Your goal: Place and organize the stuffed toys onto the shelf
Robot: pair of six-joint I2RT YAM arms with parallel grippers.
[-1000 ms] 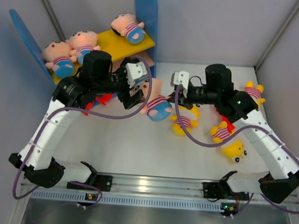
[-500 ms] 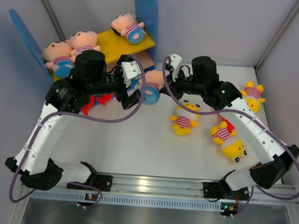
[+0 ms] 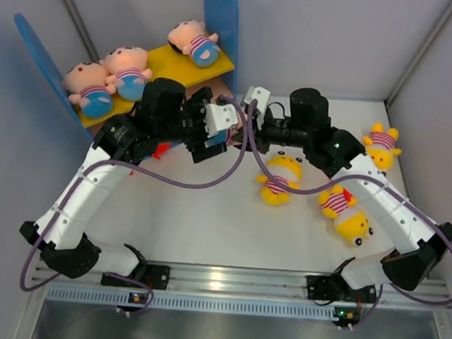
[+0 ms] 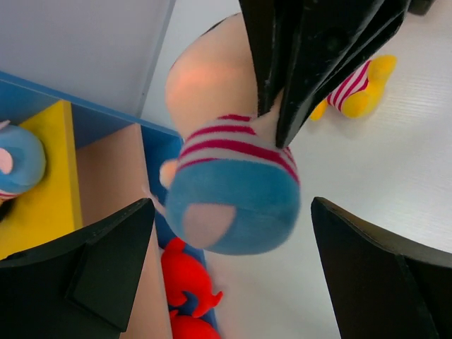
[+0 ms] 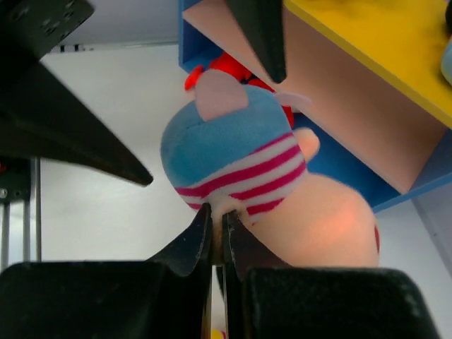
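Observation:
My right gripper (image 5: 217, 212) is shut on the arm of a pink-faced doll (image 5: 233, 155) and holds it in the air in front of the shelf's tan-pink lower board (image 5: 339, 120). My left gripper (image 4: 232, 233) is open wide, facing the doll's blue bottom (image 4: 233, 205) without touching it. In the top view both grippers, left (image 3: 213, 131) and right (image 3: 247, 115), meet beside the shelf (image 3: 171, 65) and hide most of the doll. Three pink-faced dolls (image 3: 192, 41) (image 3: 129, 62) (image 3: 88, 86) lie on the yellow upper board.
Red monsters (image 4: 187, 279) (image 3: 162, 146) sit at the lower tier's opening by the blue side panel (image 3: 221, 14). Yellow striped creatures lie on the white table at the right (image 3: 280, 177) (image 3: 343, 213) (image 3: 381, 145). Grey walls close the back and sides.
The right gripper has carried the pink-faced doll up and left toward the shelf's lower tier. The left wrist has swung right, close to the doll.

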